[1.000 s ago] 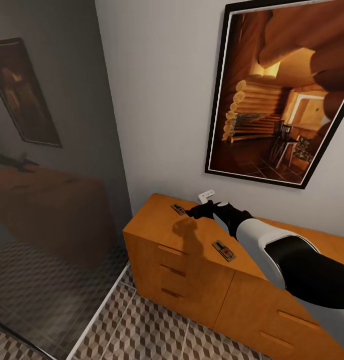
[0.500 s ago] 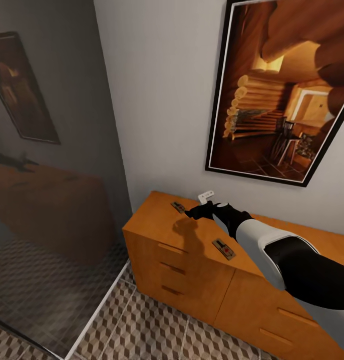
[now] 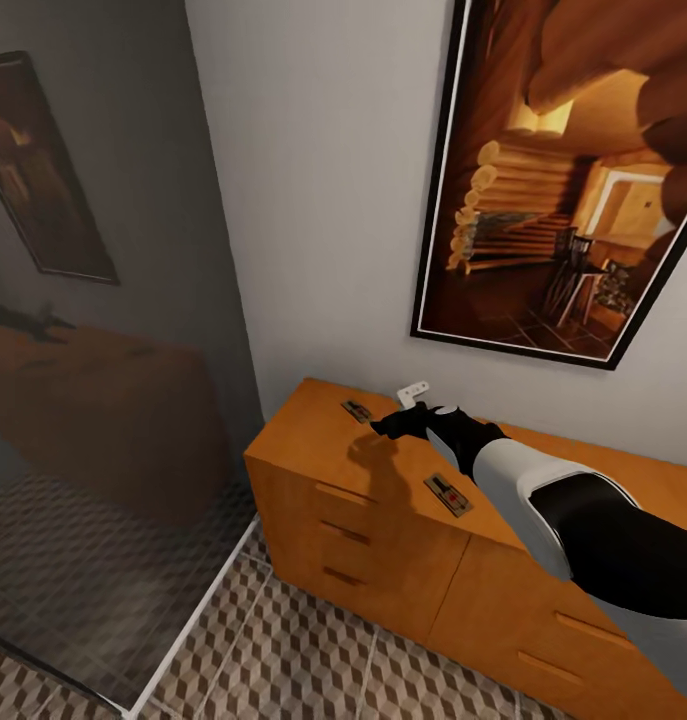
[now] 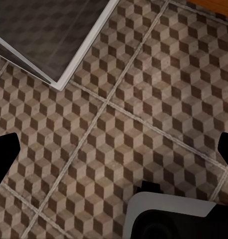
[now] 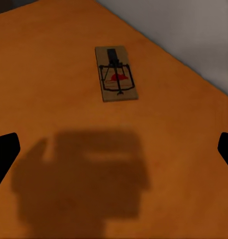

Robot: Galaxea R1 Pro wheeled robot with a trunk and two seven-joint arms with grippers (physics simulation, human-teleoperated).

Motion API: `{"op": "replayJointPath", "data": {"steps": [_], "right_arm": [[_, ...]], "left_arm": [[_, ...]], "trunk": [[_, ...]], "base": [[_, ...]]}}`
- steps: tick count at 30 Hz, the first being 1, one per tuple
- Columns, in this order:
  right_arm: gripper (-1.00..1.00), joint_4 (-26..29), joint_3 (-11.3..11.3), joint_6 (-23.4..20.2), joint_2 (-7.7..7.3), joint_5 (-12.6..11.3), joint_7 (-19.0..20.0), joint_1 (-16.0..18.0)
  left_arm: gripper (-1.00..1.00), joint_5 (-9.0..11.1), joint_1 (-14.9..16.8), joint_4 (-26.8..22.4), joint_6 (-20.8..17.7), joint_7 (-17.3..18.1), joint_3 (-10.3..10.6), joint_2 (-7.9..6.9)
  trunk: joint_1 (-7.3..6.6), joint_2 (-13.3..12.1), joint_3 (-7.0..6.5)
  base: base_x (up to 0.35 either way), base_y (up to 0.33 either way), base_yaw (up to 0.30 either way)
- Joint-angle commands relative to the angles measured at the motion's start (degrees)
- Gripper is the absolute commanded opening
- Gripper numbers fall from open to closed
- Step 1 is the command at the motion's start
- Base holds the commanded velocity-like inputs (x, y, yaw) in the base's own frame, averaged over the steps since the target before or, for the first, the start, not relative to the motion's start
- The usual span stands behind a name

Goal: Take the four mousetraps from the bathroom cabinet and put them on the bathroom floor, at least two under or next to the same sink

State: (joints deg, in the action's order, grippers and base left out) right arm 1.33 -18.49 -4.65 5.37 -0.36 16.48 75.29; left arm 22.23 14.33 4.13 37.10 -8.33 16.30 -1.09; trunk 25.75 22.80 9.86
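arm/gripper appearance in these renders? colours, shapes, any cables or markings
In the head view the right arm is a smooth glossy white shell with a large black panel toward the shoulder, narrowing to a black wrist and a black right gripper with short pointed fingers. No cables or markings visible. The wrist views show flat black fingertips at the frame edges, and in the left one a white-rimmed black rounded part.

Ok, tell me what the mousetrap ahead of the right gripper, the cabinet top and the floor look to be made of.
Mousetrap: a pale tan board that looks like bare wood, with dark wire parts, likely metal, and a red mark.
Cabinet: orange-brown wood look, smooth satin top that takes a soft shadow.
Bathroom floor: tile, judging by the pale grout lines, printed with a cube pattern; matte.
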Motion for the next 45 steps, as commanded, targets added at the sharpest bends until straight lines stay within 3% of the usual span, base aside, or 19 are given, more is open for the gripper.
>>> {"op": "replayJointPath", "data": {"steps": [1,8,16,33,45], "right_arm": [[1.00,0.1,-0.1,0.2,-0.07,-0.1,0.3,0.0],[1.00,0.0,-0.1,3.1,-0.27,0.0,3.4,0.0],[1.00,0.0,-0.1,4.2,-2.73,0.0,9.0,0.0],[1.00,0.0,-0.1,4.4,-3.53,-0.1,10.9,-0.4],[1.00,0.0,-0.1,4.4,-4.20,-2.8,13.9,-0.7]], "left_arm": [[1.00,0.1,0.1,0.2,0.3,-0.3,0.5,0.03],[1.00,0.1,0.1,0.2,0.3,-0.3,0.5,0.03],[1.00,0.1,0.1,0.2,0.3,-0.3,0.5,0.03],[1.00,0.1,0.1,0.2,0.3,-0.3,0.5,0.03],[1.00,0.1,0.1,0.2,0.3,-0.3,0.5,0.03]], "trunk": [[0.03,0.1,0.13],[0.03,0.1,0.15],[0.03,0.1,0.16],[0.03,0.1,0.16],[0.03,0.1,0.16]], "base": [[0.000,0.000,0.000],[0.000,0.000,0.000],[0.000,0.000,0.000],[0.000,0.000,0.000],[0.000,0.000,0.000]]}}
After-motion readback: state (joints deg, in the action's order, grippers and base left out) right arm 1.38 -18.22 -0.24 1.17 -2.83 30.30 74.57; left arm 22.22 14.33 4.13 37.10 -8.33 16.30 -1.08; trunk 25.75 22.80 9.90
